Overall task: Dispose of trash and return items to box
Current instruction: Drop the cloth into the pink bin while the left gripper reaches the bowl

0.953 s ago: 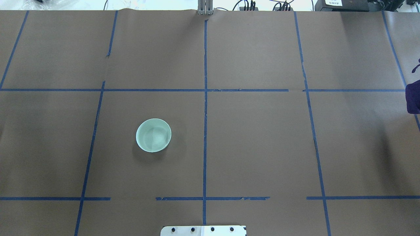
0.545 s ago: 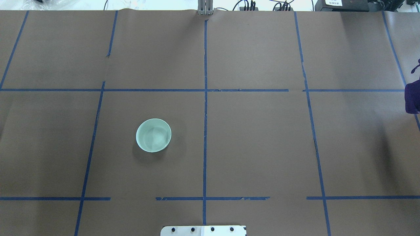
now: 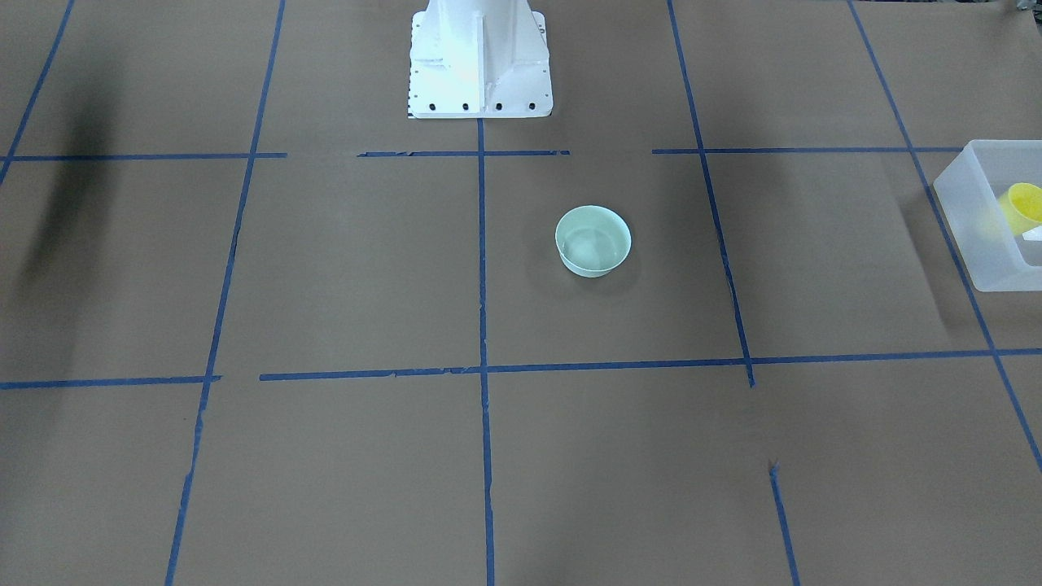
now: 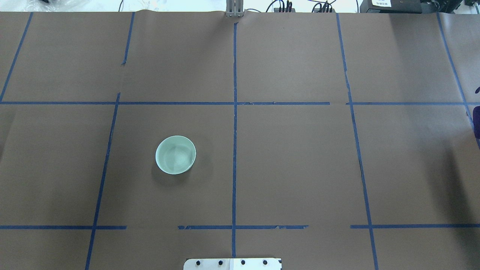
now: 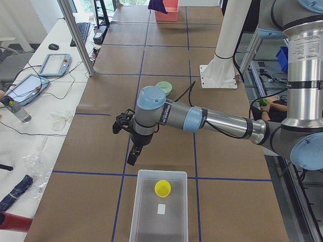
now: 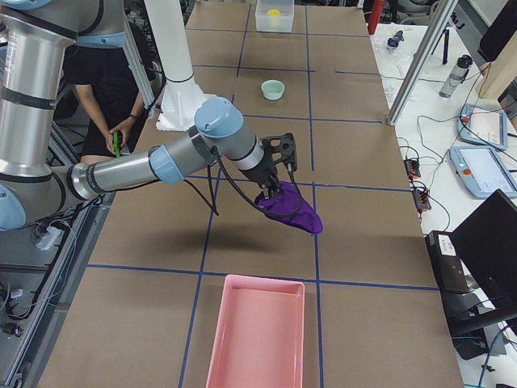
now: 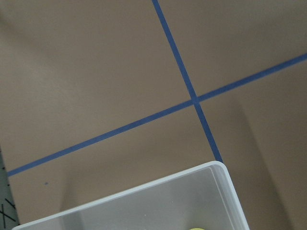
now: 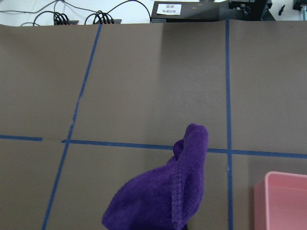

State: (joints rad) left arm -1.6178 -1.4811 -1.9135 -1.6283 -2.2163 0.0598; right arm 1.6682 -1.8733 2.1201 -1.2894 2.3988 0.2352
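Disposal step in hand: cloth (image 6: 289, 212) hangs under right gripper (image 6: 271, 188), grip unseen; next, carry it over pink bin (image 6: 258, 280); left gripper (image 5: 132, 155) open.

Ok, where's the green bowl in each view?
Front-facing: bowl just right of centre.
Overhead: bowl left of centre.
Exterior left: bowl upper middle.
Exterior right: bowl far, upper middle.
Wrist views: absent.
Landmark: white robot base, in all four exterior views.

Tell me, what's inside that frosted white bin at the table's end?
Inside the bin sit a yellow cup and a small white rectangle on its floor, perhaps a label. The bin's nearest end is out of frame, so unseen.
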